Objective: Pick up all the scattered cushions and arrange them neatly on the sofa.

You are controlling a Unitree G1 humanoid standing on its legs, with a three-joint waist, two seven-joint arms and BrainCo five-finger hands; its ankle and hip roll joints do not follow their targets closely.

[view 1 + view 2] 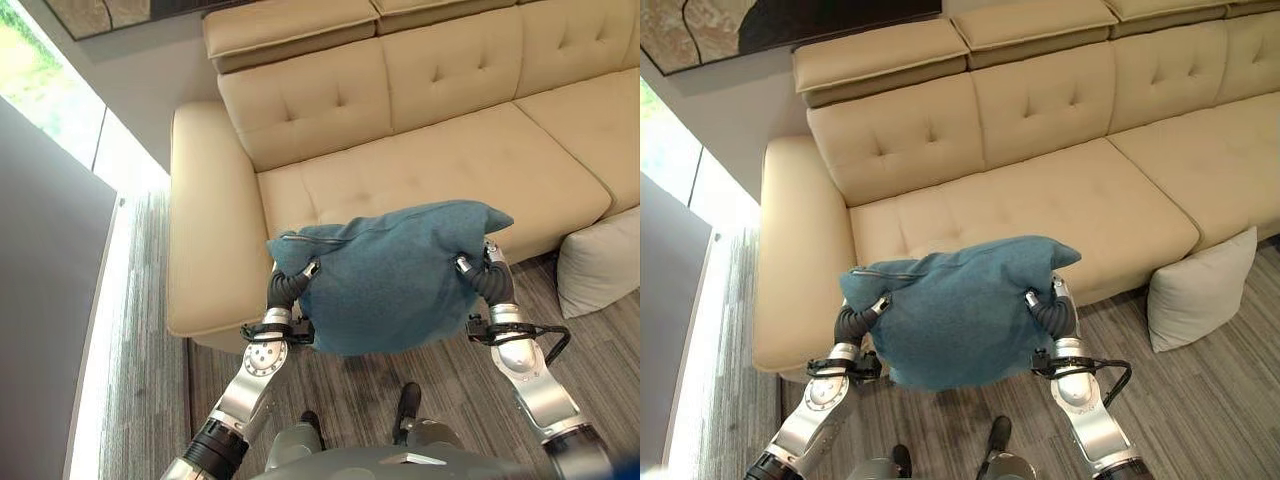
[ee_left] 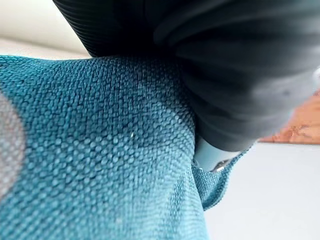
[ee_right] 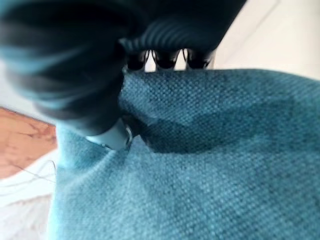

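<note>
- The teal cushion (image 1: 390,280) is a soft, coarse-woven pillow, rumpled, with one pointed corner sticking out to the right and a zip seam along its upper left edge. It is held up in the middle of the frame, in front of the sofa's seat edge and above the floor.
- The left hand (image 1: 300,280) presses in at the cushion's left side; a thumb tip shows on the cloth, the fingers are behind it, closed on it.
- The right hand (image 1: 480,268) sits at the cushion's right side; in the right wrist view its dark fingertips (image 3: 165,59) hook over the cushion's edge and the thumb digs into the cloth, clamped on it.
- One grey cushion (image 1: 1200,290) leans against the sofa front at the right of the frame, on the floor (image 1: 1200,390).
- Two cushions counted: one teal, one grey.
- One cream tufted sofa (image 1: 1040,190) fills the upper frame.
</note>
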